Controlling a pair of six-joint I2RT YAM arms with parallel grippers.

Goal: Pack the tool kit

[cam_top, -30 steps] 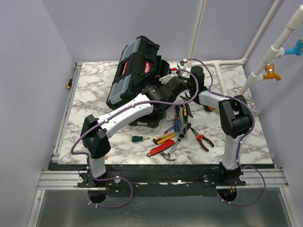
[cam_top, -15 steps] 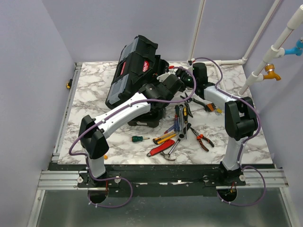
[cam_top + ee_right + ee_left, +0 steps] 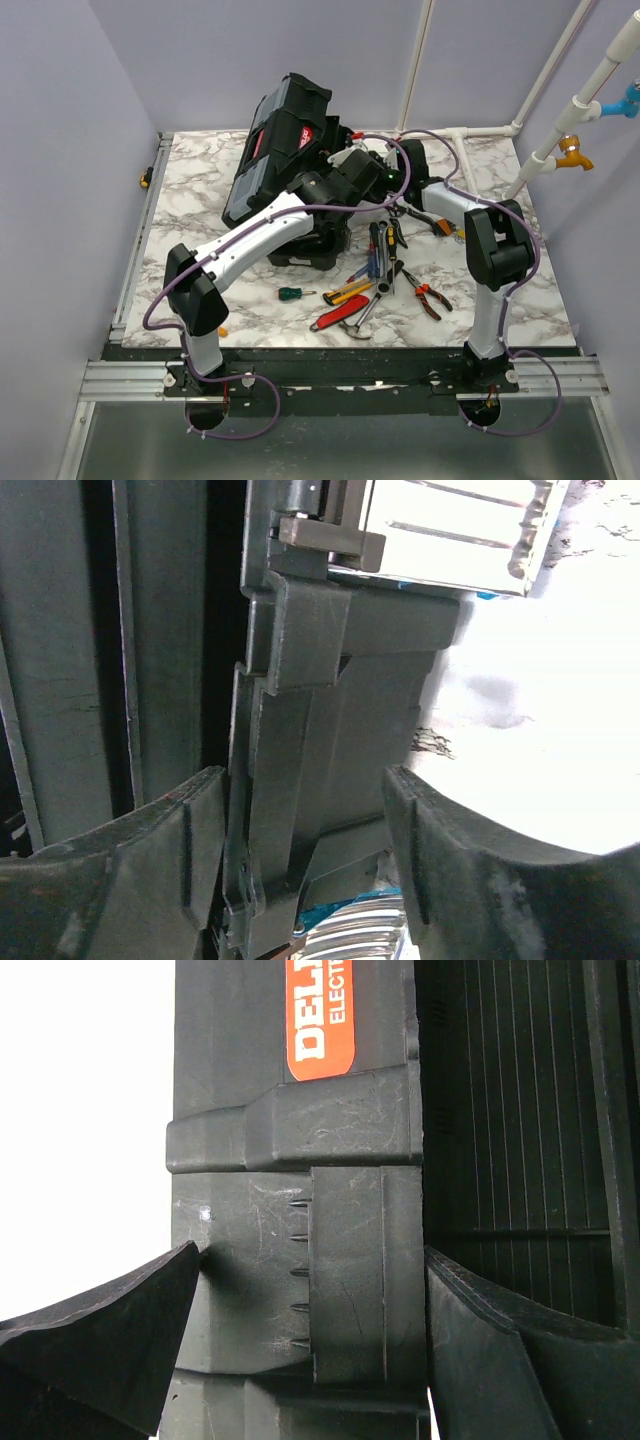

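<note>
toolbox (image 3: 272,150): tipped up on desk (image 3: 190,200), long axis near-left to far-right
left jaws: wide astride its ridge, grip unclear
right jaws: apart around its edge, loose

The toolbox (image 3: 350,1290) is matt black plastic, scuffed and finely scratched, with a glossy orange label (image 3: 320,1015). My left tool (image 3: 312,1255) has fingers (image 3: 100,1350) of dull, grainy black plastic. The desk (image 3: 190,200) looks like smooth, veined white-grey marble.
</note>
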